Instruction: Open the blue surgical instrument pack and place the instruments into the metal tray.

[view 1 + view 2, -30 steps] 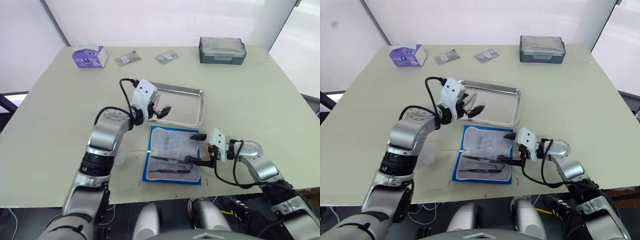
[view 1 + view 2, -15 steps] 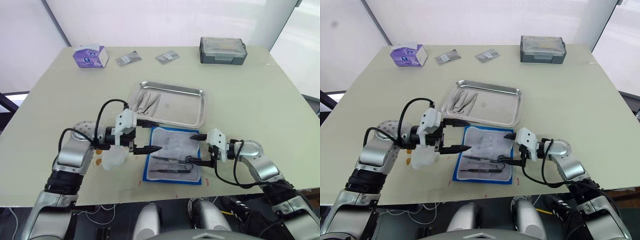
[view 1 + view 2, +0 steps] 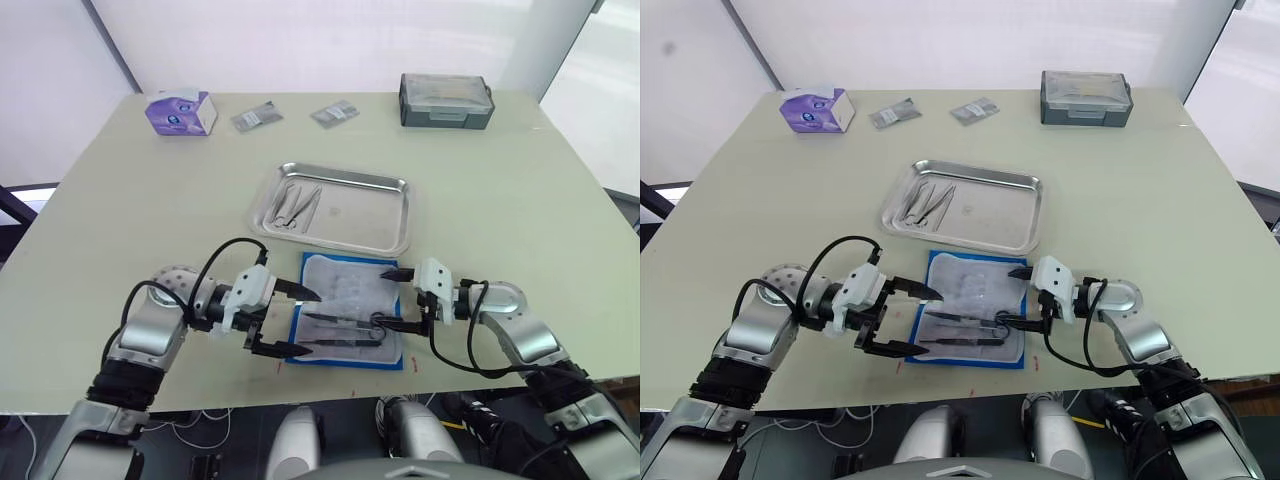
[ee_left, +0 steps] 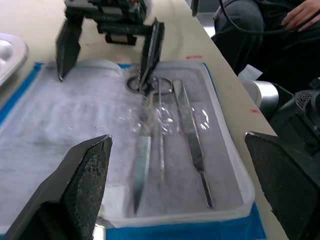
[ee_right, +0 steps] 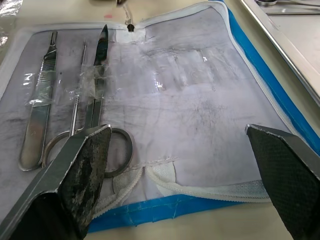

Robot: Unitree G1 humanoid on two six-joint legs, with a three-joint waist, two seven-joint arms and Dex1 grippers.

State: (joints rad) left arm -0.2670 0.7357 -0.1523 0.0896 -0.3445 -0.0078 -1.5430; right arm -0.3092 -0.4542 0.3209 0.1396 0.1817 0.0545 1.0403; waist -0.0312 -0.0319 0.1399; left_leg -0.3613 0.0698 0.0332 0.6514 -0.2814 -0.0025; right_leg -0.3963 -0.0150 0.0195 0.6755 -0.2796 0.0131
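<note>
your left gripper [image 3: 297,321] sits low, left of centre in the frame, fingers spread wide, nothing between them, tips over the left edge of the blue surgical instrument pack [image 3: 349,308]. your right gripper [image 3: 396,297] is at the pack's right edge, also spread and empty; one finger is down by the scissor rings, the other over the upper right corner of the lining.

the pack lies unzipped and flat, centre-low in the frame, pale lining up. the instruments [image 5: 95,80] left in it are along its near edge: ring-handled scissors, a thin probe, a flat handle, under clear film. more instruments [image 3: 296,201] lie in the left end of the metal tray [image 3: 375,222], which sits just above the pack, close to it.

the surface is a pale cream table [image 3: 520,190], with small red marks near its front edge. upper left: purple tissue box [image 3: 180,112]. top centre: two small foil packets [image 3: 256,118]. upper right: dark grey lidded box [image 3: 445,100]. behind the table, white walls with a dark diagonal strip at upper left.
</note>
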